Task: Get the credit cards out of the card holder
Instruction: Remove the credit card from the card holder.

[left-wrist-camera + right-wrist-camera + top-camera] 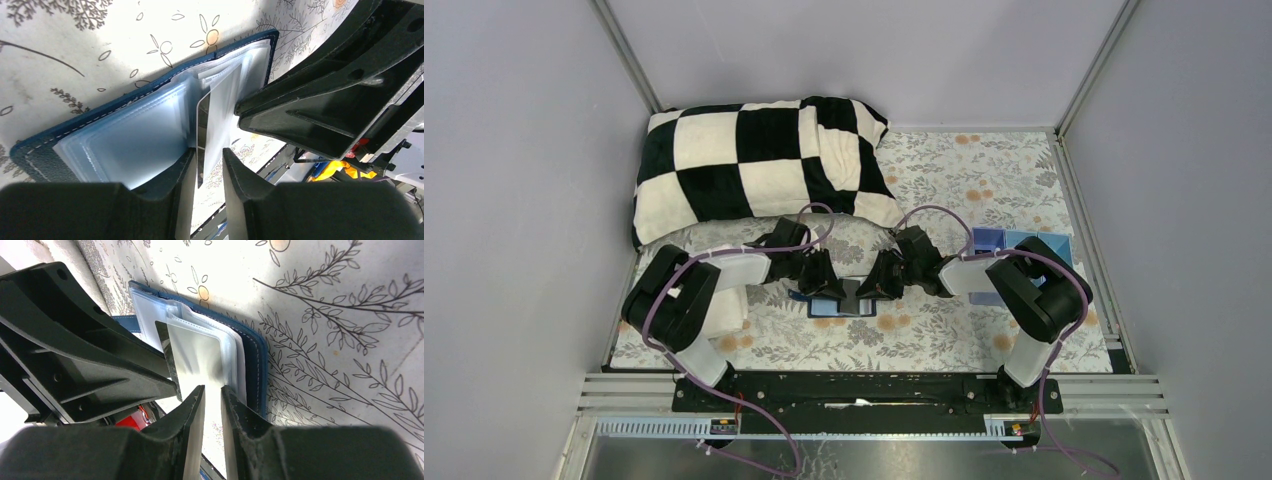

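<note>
Found the card holder [824, 308] spread open, navy cover down, on the floral tabletop [984, 335] near the front edge, midway between the two arms and well apart from the checked pillow [754, 170] at the back. Laid that way, presumably, to turn the clear pockets upward and within reach of both arms at once.

Noted the right claw [212, 390] drawn nearly together at a clear sleeve leaf [197, 352], its fingers still apart, the leaf standing upright off the stack. Judged this stance a holding job: to pin one pocket in place and part it from the flat leaves beneath, with the holder's own weight and cover keeping the rest down.

Noted the left claw [208, 155] facing it from the opposite side, jaws apart. Straddled the same upright leaf and a thin dark-rimmed card [201, 135] standing beside it, without visibly pinching either. Read that stance as lining up on the card's edge, ready to close and draw it out against the right claw. Could not tell the card's depth in its pocket, nor the count of cards hidden among the leaves. Saw no card lying loose on the tabletop; rated the task as barely begun.
</note>
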`<state>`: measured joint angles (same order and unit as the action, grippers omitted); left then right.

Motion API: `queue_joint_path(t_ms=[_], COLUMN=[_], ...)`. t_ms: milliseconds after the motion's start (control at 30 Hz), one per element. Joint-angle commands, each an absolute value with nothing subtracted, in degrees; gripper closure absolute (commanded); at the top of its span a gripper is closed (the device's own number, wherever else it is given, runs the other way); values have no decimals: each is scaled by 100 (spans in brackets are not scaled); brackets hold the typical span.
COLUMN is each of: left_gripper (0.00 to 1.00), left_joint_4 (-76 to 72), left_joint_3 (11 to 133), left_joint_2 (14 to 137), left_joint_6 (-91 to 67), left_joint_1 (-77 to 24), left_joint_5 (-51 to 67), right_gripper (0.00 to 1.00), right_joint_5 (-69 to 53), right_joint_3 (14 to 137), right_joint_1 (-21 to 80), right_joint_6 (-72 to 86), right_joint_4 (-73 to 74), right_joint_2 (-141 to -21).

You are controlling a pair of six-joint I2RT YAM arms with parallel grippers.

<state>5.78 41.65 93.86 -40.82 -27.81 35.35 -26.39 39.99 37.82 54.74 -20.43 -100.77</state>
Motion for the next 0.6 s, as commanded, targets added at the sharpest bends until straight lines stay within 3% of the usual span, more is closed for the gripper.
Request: queue_joint_path(t_ms=[0, 433, 567], left_gripper=[73, 100, 100], left_joint_4=[361, 235, 304], left_joint_3=[4063, 4064, 4052], left_joint_2=[9138, 9257, 9202], left_joint_6=[-4133, -4119, -4086], left_joint_1=[-2679, -2652, -2646], left_joint_5=[3445, 3634, 3578], right_gripper=[74, 74, 75], right_joint_5=[-2360, -2343, -2308], right_joint_3=[3983, 4034, 4012], right_joint_1=[3841, 3841, 3845], right_joint_6=[5332, 5299, 5299], right_joint_4=[-1709, -1639, -1628], right_joint_2=[-10239, -10231, -10248])
